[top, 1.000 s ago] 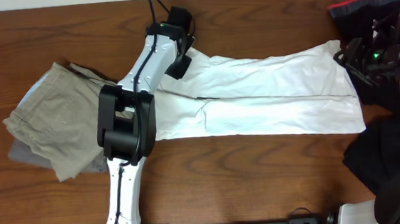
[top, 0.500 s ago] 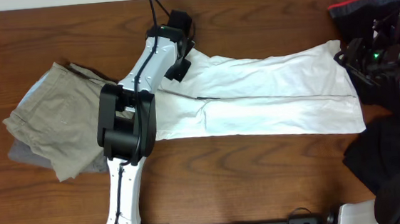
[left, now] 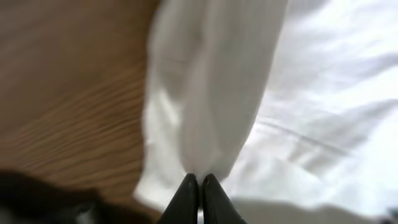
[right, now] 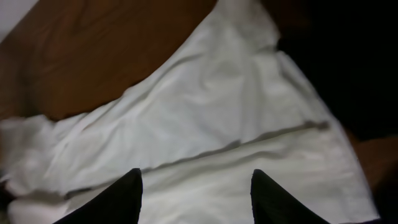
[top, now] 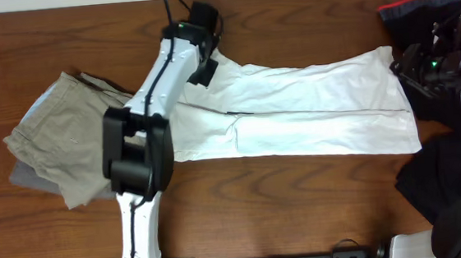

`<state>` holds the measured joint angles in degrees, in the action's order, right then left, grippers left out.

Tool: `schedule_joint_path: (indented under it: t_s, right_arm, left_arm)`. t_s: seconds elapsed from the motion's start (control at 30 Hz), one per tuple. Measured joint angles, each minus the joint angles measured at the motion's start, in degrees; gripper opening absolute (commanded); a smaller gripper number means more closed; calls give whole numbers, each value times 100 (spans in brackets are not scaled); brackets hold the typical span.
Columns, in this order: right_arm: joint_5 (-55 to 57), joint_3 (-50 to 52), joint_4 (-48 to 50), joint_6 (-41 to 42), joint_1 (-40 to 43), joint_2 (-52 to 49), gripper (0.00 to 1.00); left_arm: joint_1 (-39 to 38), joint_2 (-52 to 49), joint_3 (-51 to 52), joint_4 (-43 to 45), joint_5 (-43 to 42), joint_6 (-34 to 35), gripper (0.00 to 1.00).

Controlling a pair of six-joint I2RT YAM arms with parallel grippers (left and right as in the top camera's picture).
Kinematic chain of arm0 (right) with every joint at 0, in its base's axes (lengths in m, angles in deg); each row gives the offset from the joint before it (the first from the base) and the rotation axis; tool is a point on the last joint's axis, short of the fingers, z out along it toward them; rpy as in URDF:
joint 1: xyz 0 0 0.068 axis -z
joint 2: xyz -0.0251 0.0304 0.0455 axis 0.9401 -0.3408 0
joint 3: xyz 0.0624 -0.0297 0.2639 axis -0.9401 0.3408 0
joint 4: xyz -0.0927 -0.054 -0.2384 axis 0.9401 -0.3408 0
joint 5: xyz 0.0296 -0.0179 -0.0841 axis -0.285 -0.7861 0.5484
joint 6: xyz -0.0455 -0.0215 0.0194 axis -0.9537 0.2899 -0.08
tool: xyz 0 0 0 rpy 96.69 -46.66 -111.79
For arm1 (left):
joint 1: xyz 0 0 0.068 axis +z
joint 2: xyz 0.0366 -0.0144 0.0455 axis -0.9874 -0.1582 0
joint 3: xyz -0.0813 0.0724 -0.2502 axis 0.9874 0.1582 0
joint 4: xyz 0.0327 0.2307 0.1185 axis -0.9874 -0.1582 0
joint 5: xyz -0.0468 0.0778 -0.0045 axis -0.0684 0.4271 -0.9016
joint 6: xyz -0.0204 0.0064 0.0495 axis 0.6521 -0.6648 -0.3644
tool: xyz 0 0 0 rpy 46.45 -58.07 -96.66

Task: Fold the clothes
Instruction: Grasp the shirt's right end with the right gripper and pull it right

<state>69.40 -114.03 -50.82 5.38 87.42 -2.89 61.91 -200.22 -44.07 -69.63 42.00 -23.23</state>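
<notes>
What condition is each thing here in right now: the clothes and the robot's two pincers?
white T-shirt: folded into a long strip, lying flat, with one end pinched.
left pincer: shut on the white T-shirt's fabric.
right pincer: open, holding nothing, above the shirt's other end.
khaki garment: loosely folded, lying beside the shirt.
black garment: bunched up, unfolded.

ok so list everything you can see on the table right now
T-shirt: 1, white, middle of the table, folded into a long strip
khaki garment: 1, khaki, left end
grey cloth: 1, grey, under the khaki garment
black garment: 1, black with a red stripe, far right corner
black cloth: 1, black, near right edge
table: 1, brown wood
left gripper: 1, black, shut on the T-shirt's far left corner
right gripper: 1, black, open above the T-shirt's right end
</notes>
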Motion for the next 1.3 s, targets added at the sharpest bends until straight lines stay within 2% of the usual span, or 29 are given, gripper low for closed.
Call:
schedule_joint_path:
  t_s: [0.3,0.87,1.3]
  right_arm:
    - [767,0,603,-264,0,-79,54]
    - [337,0,2267,-887,0,-2094,56]
    - [179,-2,3995,-942,0,-3045,48]
  left_arm:
    - [0,750,0,-11,2,431,6]
    - [0,763,0,-46,-345,1421,6]
    - [0,1001,0,-356,-452,1644,6]
